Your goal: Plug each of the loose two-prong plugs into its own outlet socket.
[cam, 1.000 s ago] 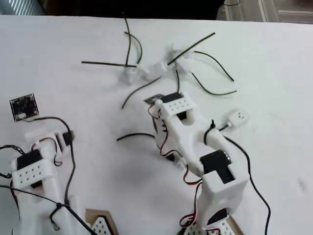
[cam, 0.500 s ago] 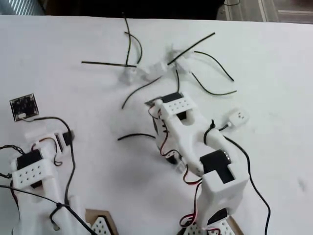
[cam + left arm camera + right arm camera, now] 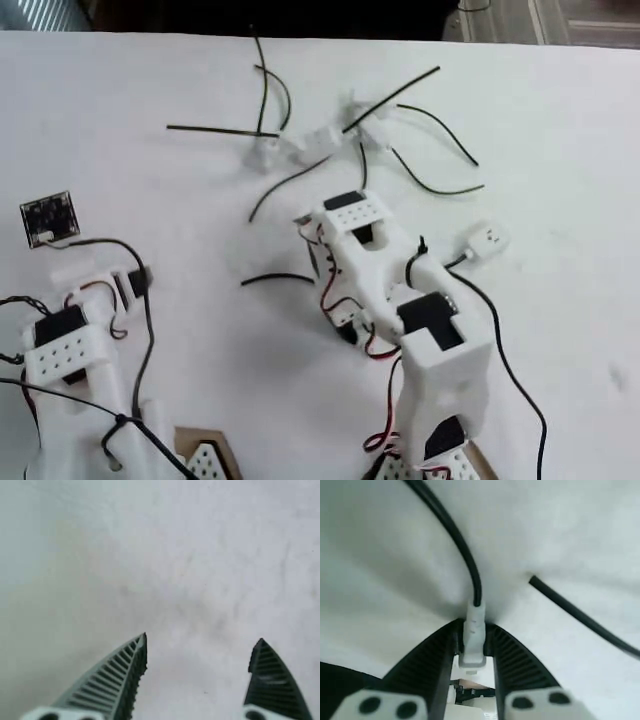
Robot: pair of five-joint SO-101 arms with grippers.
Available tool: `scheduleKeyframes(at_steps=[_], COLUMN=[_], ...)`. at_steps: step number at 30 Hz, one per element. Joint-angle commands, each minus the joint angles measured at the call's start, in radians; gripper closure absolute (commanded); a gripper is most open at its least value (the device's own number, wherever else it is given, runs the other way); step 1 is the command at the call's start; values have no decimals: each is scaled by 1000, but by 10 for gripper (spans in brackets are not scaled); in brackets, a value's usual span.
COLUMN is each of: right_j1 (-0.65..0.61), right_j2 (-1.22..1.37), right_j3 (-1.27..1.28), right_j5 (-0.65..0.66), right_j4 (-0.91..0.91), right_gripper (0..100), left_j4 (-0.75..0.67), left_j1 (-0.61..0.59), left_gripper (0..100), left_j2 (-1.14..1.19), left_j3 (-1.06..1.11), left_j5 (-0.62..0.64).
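1. Looking along the right arm's wrist view, the right gripper (image 3: 472, 626) is pinching a white plug (image 3: 472, 645) between its ribbed black fingers (image 3: 520, 660). The plug sits upright in the gap, right at the tips.
2. The plug's black cord (image 3: 462, 550) runs away from the tips across the white tabletop (image 3: 380, 555). A second black cord (image 3: 580, 616) lies close by, its cut end near the first cord but not touching it.
3. From above, the right arm (image 3: 400, 290) covers that grip with its white body. A black cord end (image 3: 272, 278) pokes out from under it.
4. The high view adds the layout. The outlet socket (image 3: 487, 238), a small white block with slots on its face, lies just beside the right arm, apart from the gripper end.
5. Beyond the arm, toward the far edge, a tangle of loose plugs (image 3: 300, 140) with black cords is spread out.
6. The left gripper (image 3: 201, 641) is spread wide over plain tabletop. The left arm (image 3: 65, 350) stands at the near corner, well apart from the socket, with a small circuit board (image 3: 48, 218) beyond it.
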Motion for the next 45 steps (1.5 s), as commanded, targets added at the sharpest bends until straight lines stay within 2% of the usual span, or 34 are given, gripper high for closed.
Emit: scheduleKeyframes(at_steps=[1,6,18,23,29,37,41,45], right_j1=[8,8,10,15,10,7,13,12], right_j2=[-74,-125,-125,-125,-125,-137,-243,-460], right_j3=[-15,3,28,29,29,25,-25,-31], right_j5=[0,-5,-5,-6,-5,3,3,0], right_j4=[42,48,42,50,44,79,179,197], right_gripper=[981,913,942,906,972,981,981,981], left_j4=[-20,-20,-20,-20,-20,-20,-20,-20], left_j1=[13,13,13,13,13,13,13,15], left_gripper=[679,679,679,679,679,679,679,679], left_j2=[-25,-25,-25,-25,-25,-25,-25,-28], left_j3=[-23,-23,-21,-21,-21,-21,-21,-20], left_j5=[3,3,3,3,3,3,3,3])
